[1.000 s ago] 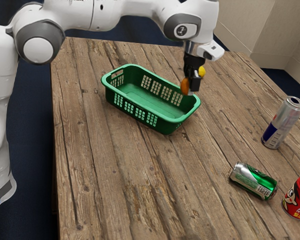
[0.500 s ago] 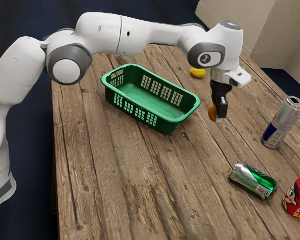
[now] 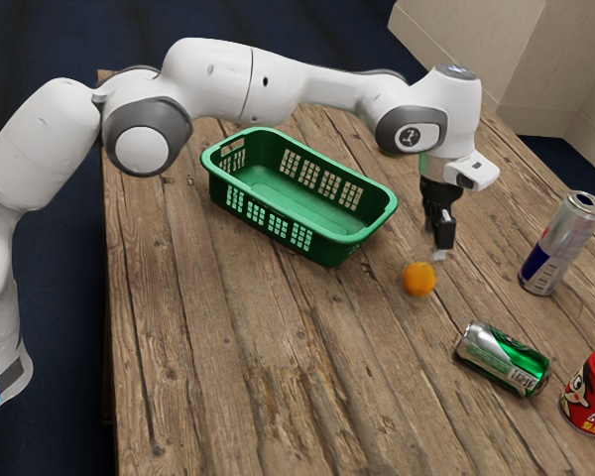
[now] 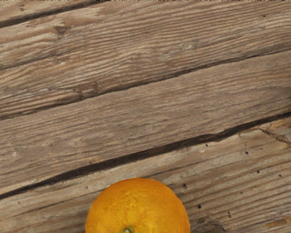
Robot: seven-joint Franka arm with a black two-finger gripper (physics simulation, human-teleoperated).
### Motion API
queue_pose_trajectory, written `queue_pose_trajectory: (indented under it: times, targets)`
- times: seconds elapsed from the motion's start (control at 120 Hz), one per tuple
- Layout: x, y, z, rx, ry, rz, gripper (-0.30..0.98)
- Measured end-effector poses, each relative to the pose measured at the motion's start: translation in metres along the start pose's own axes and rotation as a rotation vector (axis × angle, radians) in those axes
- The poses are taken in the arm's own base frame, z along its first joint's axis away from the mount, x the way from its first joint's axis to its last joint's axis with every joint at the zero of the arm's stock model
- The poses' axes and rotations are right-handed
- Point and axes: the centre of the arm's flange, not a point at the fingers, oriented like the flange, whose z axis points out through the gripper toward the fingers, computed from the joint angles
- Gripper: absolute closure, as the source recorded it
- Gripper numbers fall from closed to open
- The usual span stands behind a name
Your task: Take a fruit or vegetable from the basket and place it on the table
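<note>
The white arm (image 3: 208, 79) comes in from the exterior view's left and bends over the wooden table (image 3: 278, 397). Think of a clock face laid flat on that view, with twelve at its top. The green basket (image 3: 329, 250) sits upright on the table, with its long sides running from ten o'clock to four o'clock. Next comes the orange (image 3: 418, 280). It is outside the basket, near the basket's end at four o'clock, and the wood is below it. Whether it touches the wood is hard to tell. The orange is round like a ball, so it has no long way to it. In the wrist view, its little green stem spot (image 4: 129, 229) faces up to the camera.

The black gripper (image 3: 439, 254) points down, with its tips just above the orange, toward one o'clock from it. The orange is out of its grip and apart from it. How wide the jaws stand cannot be told from this side.

Past that, the green can (image 3: 503, 359) lies on its side, between four and five o'clock from the orange. The tall silver and blue can (image 3: 562, 243) stands up, between two and three o'clock. The red can (image 3: 592, 392) stands at four o'clock, close to the green can.
</note>
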Motion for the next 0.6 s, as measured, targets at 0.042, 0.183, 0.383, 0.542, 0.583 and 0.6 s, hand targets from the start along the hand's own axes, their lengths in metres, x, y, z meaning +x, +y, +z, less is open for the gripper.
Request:
queue_pose_trajectory:
  times: [0.042,0.183,0.383,0.542,0.583,0.6]
  targets:
    - [0.0,0.0,0.0,-0.002,0.001,0.001,0.06]
    - [0.0,0.001,-0.001,-0.006,0.004,0.006,0.02]
    - [-0.03,0.02,-0.111,0.028,0.022,0.028,0.0]
    - [-0.118,0.023,-0.192,0.084,-0.068,-0.01,0.0]
    - [-0.129,0.015,-0.193,0.087,-0.095,-0.028,0.0]
    - [-0.132,0.012,-0.193,0.088,-0.104,-0.034,0.0]
